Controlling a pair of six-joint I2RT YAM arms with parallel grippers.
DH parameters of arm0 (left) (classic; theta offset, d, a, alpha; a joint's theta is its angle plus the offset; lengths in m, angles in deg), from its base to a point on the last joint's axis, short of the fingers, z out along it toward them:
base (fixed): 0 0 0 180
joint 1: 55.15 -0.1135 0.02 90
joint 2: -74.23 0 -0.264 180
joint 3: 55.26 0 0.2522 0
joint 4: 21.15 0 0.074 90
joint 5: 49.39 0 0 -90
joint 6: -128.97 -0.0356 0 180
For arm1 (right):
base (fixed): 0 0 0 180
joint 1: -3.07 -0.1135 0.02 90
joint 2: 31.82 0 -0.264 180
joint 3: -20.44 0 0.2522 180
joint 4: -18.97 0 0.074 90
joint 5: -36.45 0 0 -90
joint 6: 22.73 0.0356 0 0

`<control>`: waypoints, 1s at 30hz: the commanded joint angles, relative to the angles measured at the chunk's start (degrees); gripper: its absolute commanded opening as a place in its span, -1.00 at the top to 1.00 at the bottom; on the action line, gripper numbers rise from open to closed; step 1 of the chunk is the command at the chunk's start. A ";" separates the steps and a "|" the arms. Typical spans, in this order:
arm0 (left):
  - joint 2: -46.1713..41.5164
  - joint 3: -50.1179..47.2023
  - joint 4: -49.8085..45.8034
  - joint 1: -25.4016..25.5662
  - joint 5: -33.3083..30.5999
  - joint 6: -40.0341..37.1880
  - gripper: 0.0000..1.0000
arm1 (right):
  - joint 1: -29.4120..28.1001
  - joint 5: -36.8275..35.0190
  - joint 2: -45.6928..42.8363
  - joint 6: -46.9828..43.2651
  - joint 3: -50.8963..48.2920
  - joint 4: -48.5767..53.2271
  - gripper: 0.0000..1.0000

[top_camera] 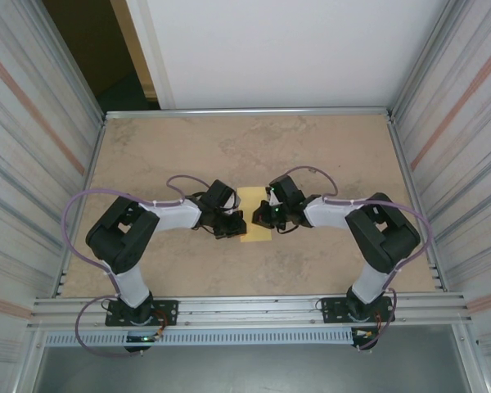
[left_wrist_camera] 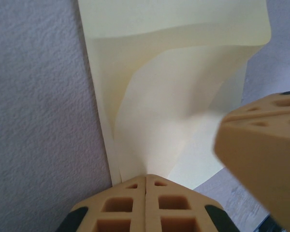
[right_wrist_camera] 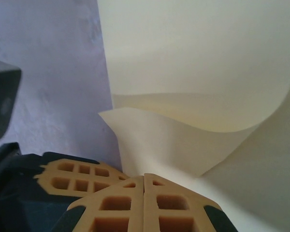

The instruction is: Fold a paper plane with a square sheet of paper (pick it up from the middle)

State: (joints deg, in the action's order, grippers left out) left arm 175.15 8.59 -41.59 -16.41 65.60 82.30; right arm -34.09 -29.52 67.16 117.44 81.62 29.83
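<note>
The square sheet of paper (top_camera: 254, 199) is pale yellow and lies at the middle of the table, between my two grippers. My left gripper (top_camera: 236, 224) is shut on the sheet's near left edge; in the left wrist view the sheet (left_wrist_camera: 174, 96) rises from the closed gripper (left_wrist_camera: 146, 178) in a curled flap. My right gripper (top_camera: 263, 216) is shut on the sheet from the other side, and the sheet (right_wrist_camera: 193, 58) bends over in a loose fold ahead of that gripper (right_wrist_camera: 144, 176). The two grippers nearly touch. The paper plane is out of view.
The beige table (top_camera: 229, 147) is boxed in by corrugated metal walls (top_camera: 33, 164) left and right, a white panel (top_camera: 286, 49) at the back, and a metal rail (top_camera: 245, 311) at the front. The right gripper's finger (left_wrist_camera: 261, 145) crowds the left wrist view.
</note>
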 commanded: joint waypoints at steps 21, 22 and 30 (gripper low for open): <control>-4.90 -2.60 3.16 0.77 2.58 0.18 1.00 | 0.25 0.77 7.71 -0.54 0.00 1.14 1.00; -4.42 -2.59 3.10 0.88 2.56 0.13 1.00 | 0.25 0.89 7.67 -0.51 -0.05 1.10 1.00; -0.93 -3.10 0.14 0.86 -0.20 0.50 1.00 | 0.51 2.08 7.38 -0.95 0.13 0.46 1.00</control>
State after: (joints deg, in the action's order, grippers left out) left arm 173.45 6.47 -39.71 -15.54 66.50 82.50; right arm -34.01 -26.27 72.65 116.28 83.37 27.82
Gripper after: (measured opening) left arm 0.060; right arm 0.043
